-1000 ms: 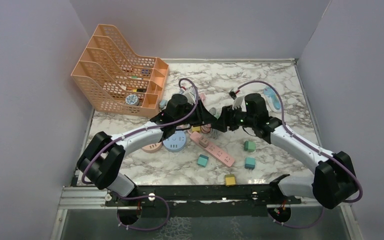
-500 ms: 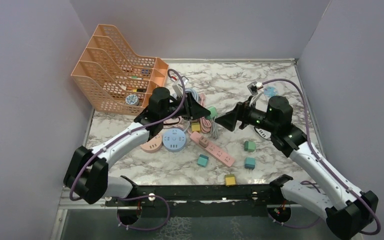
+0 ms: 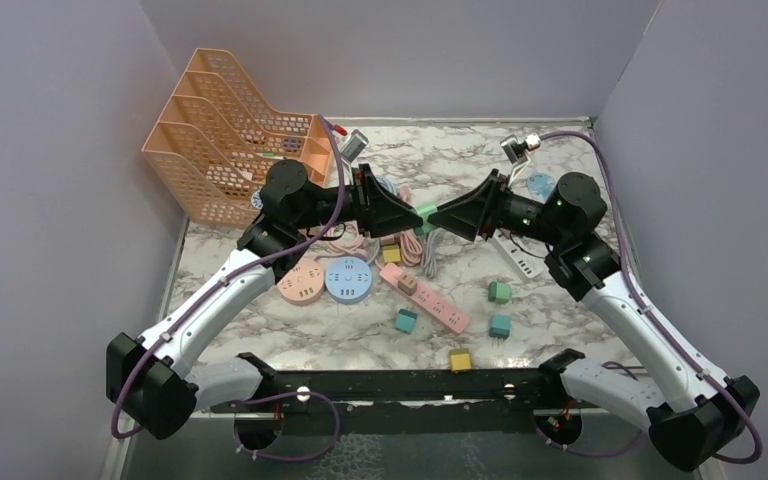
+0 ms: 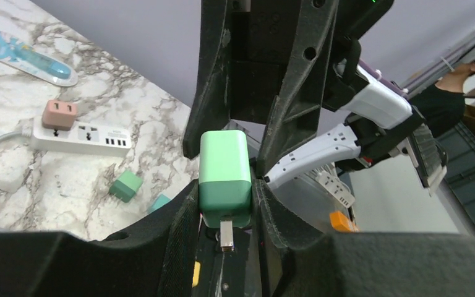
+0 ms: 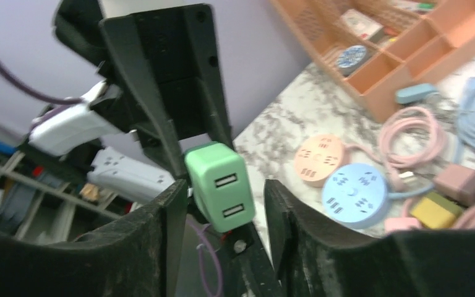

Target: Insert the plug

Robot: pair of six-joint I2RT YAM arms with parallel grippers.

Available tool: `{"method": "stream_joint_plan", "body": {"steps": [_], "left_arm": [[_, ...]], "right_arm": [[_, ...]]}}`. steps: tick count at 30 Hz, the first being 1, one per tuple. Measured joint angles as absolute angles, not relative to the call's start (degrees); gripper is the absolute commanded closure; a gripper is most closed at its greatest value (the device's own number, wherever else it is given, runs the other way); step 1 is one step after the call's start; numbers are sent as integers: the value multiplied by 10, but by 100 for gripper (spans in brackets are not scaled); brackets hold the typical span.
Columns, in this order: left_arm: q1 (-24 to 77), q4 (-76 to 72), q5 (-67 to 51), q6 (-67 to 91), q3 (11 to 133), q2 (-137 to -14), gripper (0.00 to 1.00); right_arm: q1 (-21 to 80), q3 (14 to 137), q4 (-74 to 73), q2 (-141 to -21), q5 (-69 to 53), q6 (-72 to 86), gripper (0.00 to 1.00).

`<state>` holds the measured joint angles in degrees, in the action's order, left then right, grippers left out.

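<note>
The left gripper (image 4: 225,197) is clamped tight on a green cube-shaped plastic plug (image 4: 224,162), a finger pressed to each side. The plug's paler half points away from the wrist, and a metal prong sticks out toward that camera at the lower middle of the frame. The right gripper (image 5: 224,193) faces it nose to nose, its jaws partly apart and straddling the plug's far end. In the right wrist view the face with two USB ports looks at the lens, and a sliver of space shows between the plug and the right-hand finger (image 5: 284,210). Whether the other finger touches it cannot be told.

In the overhead view the two grippers meet just above the centre of the frame, raised off the grey-veined marble table (image 3: 560,330). The white left arm (image 3: 215,295) reaches up from the lower left and the white right arm (image 3: 640,315) from the lower right.

Below the meeting point lie a long pink power strip (image 3: 425,297), a round blue socket hub (image 3: 348,279) and, just left of that, a round peach socket hub (image 3: 302,284). A white power strip (image 3: 520,255) lies under the right wrist. Small cubes sit toward the lower middle: a green one (image 3: 500,292), two teal ones (image 3: 501,326) (image 3: 406,321) and a yellow one (image 3: 460,359). An orange mesh file rack (image 3: 230,130) fills the upper left.
</note>
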<state>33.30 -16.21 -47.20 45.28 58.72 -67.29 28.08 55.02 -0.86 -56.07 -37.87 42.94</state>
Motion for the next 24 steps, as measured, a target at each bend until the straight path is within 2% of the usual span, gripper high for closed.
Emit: {"method": "stream_joint_plan", "body": {"steps": [3, 12, 16, 18, 21, 22, 23, 24], "left_arm": [[333, -162, -491, 456, 594, -670, 92], [332, -158, -515, 458, 596, -663, 92], [332, -158, -515, 458, 596, -663, 91], [332, -158, -515, 458, 596, -663, 91], [332, -158, -515, 458, 596, -663, 88], [332, -158, -517, 459, 596, -663, 85], [332, -157, -517, 462, 596, -662, 82], [332, -158, -518, 465, 596, -661, 77]], "right_arm": [[281, 550, 35, -567, -429, 441, 65], [278, 543, 92, -592, -509, 465, 56], [278, 542, 103, -605, -533, 472, 58], [278, 542, 104, -611, -538, 474, 63], [278, 540, 111, -617, -545, 479, 81], [278, 540, 115, -618, -550, 479, 91], [278, 540, 119, -618, -552, 477, 97], [278, 539, 122, -619, -553, 473, 99]]}}
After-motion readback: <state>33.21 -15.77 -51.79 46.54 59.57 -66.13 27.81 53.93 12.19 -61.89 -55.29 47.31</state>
